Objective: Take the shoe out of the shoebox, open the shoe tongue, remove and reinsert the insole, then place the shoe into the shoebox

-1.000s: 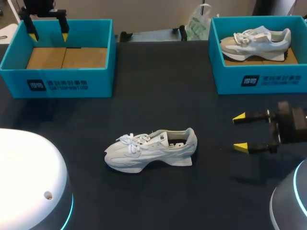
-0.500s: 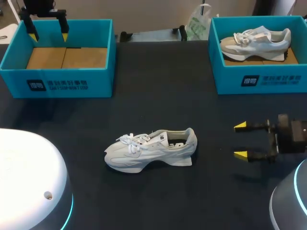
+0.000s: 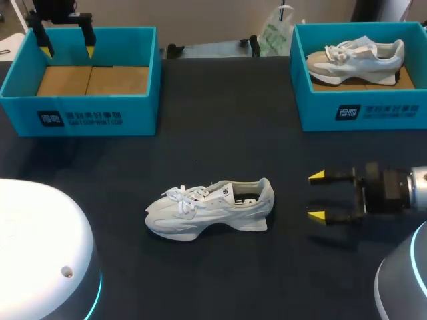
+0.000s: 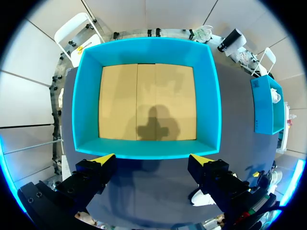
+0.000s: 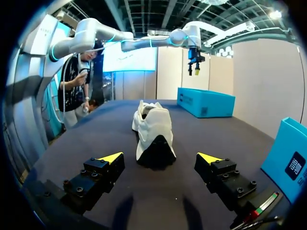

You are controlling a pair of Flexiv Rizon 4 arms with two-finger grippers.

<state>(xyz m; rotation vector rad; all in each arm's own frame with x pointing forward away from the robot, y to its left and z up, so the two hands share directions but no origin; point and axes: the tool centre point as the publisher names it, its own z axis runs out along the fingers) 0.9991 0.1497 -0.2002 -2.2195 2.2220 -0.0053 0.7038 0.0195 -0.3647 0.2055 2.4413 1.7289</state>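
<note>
Facing the heel of the shoe [image 3: 209, 209] with my right pincer [image 3: 316, 196] spread wide, near-right.
The shoe stands on its sole mid-worktop [image 3: 220, 133], toe pointing left, just left of that pincer and untouched; my left pincer [image 3: 67, 50], also spread, hangs over the far-left shoebox [image 3: 100, 119].

Left gripper [image 3: 67, 51] and right gripper [image 3: 316, 196]: black, two fingers each, bright yellow wedge tips. Finger blocks [image 5: 93, 179] boxy, small screws. Right wrist cuff [image 3: 419, 189] silvery white. Arm bases [image 3: 40, 247]: glossy white domes, cyan light rings.
</note>
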